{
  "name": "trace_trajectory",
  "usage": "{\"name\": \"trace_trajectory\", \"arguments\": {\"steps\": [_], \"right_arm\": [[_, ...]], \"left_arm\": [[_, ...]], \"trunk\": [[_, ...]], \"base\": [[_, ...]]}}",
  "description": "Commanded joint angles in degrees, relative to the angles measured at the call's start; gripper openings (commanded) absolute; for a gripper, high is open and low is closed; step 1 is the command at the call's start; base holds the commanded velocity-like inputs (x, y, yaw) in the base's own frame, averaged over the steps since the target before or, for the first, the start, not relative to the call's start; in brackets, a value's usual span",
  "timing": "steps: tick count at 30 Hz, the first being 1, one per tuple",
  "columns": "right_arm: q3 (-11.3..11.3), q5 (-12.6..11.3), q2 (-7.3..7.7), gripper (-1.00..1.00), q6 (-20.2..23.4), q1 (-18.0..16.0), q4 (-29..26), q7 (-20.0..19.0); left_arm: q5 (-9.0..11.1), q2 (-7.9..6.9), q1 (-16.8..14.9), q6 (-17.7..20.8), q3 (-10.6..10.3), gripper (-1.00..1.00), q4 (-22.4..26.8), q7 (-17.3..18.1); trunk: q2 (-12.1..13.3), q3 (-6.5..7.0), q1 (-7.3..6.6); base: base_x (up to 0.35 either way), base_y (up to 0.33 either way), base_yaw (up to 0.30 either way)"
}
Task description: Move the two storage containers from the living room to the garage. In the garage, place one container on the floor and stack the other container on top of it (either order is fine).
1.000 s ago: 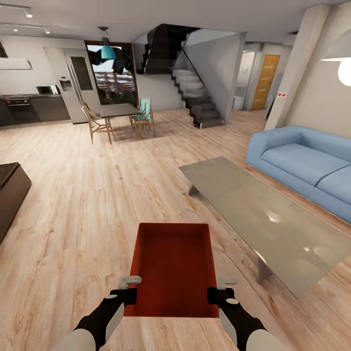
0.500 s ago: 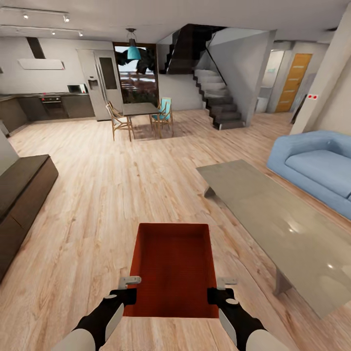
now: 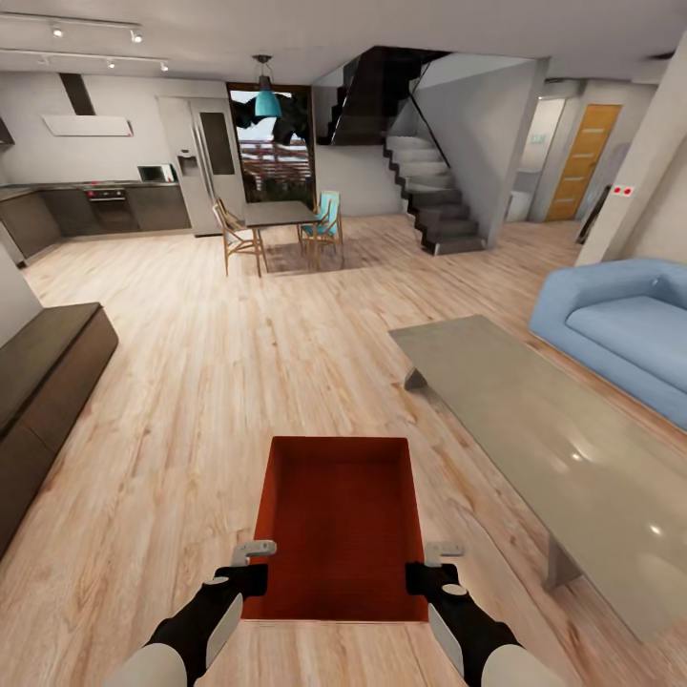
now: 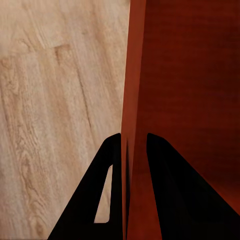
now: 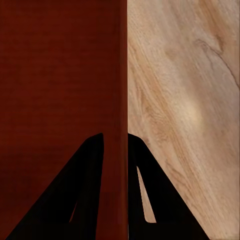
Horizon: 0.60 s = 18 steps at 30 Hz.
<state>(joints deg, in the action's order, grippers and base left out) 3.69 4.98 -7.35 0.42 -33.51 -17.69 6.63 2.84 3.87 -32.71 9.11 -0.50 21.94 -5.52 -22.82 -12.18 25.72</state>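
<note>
Carrying one storage container (image 3: 339, 525) two-handed through the living room, held level and low in front of the trunk above the wood plank floor (image 3: 191, 382). Left gripper (image 3: 250, 565) clamping the container's left wall, right gripper (image 3: 431, 565) clamping the right wall, both near the near end. Left wrist view: fingers (image 4: 112, 190) narrowed down to the thickness of the wall (image 4: 134, 100), one outside, one inside the bin. Same on the right: fingers (image 5: 92, 185) pinching the wall edge (image 5: 124, 75), no visible slack.

Compared with a second ago: whole head view shifting, with sofa (image 3: 620, 329) sliding toward the right edge, low glass table (image 3: 534, 429) moving right, dark cabinet (image 3: 43, 372) at near left coming further into frame, kitchen units (image 3: 105, 205) and dining set (image 3: 277, 229) moving right too. Reading that as the base turning left, not objects moving. Container and grippers sitting at the same spot in frame, so grasp holding steady through the turn.

Meaning for task: transport leg in progress, first bin not yet out of the living room. Heading now pointing at open floor between cabinet and table. Garage not identifiable among the far openings. Second container not located here; return trip judged necessary.
</note>
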Motion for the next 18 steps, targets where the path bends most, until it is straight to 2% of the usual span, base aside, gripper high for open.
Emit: {"name": "trace_trajectory", "arguments": {"steps": [1,18], "right_arm": [[0.2,1.1,1.31,-1.00,0.0,-0.1,-3.3,2.0],[0.4,1.1,1.37,-1.00,0.0,-0.1,-3.3,2.0]], "left_arm": [[-0.4,-0.18,0.0,0.4,-0.7,-1.00,-0.1,-0.5],[-0.4,-0.27,0.0,0.4,-0.7,-1.00,-0.1,-0.5]], "trunk": [[-0.1,-0.11,0.06],[-0.1,-0.11,0.06]], "base": [[0.315,0.000,0.000],[0.336,0.000,0.000]]}}
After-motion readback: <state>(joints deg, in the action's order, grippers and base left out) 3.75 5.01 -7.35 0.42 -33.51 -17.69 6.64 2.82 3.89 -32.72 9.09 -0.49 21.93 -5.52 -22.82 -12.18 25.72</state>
